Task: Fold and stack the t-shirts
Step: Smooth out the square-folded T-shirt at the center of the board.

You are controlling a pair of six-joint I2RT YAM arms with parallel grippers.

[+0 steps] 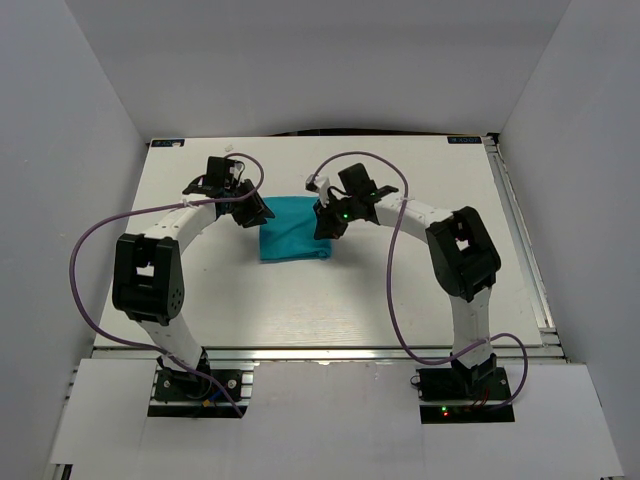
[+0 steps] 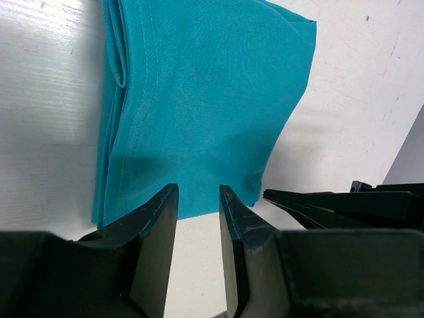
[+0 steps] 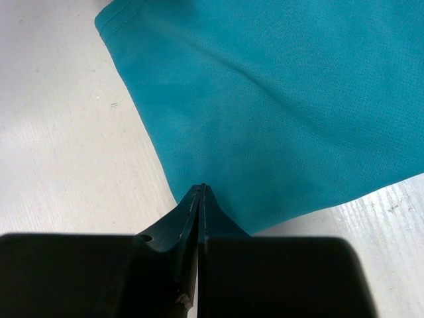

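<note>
**Top view.** One shirt [image 1: 290,240], teal and folded into a rough square, lies on the white table [image 1: 400,300] a little beyond its middle. Two arms [image 1: 150,275] curve in from the near edge. The left gripper [image 1: 258,212] is at the shirt's far-left corner and the right gripper [image 1: 326,225] at its right edge. Two purple cables [image 1: 78,262] loop outward, one from each arm. Bare table runs wide on both sides and in front of the shirt, with a narrower strip behind it. Grey walls [image 1: 60,150] close off the left, right and far sides.

**Left wrist.** The left gripper [image 2: 199,195] has its two fingers apart with nothing between them, and white table [image 2: 46,132] shows in the gap. The shirt [image 2: 205,99] lies just beyond the tips, its near edge almost at them. Several cloth layers are stacked along its left edge, and its right edge slants away. A black pointed pair, the right gripper [image 2: 298,199], reaches the shirt's near-right corner. Open table lies to the left and to the far right.

**Right wrist.** The right gripper [image 3: 202,189] has its fingers pressed together, with no gap visible. The tips sit on the shirt's [image 3: 278,99] near edge, with cloth on both sides of them. A faint crease runs across the cloth beyond the tips. One shirt corner shows at the top left. Bare table [image 3: 66,165] lies to the left and at the lower right.
</note>
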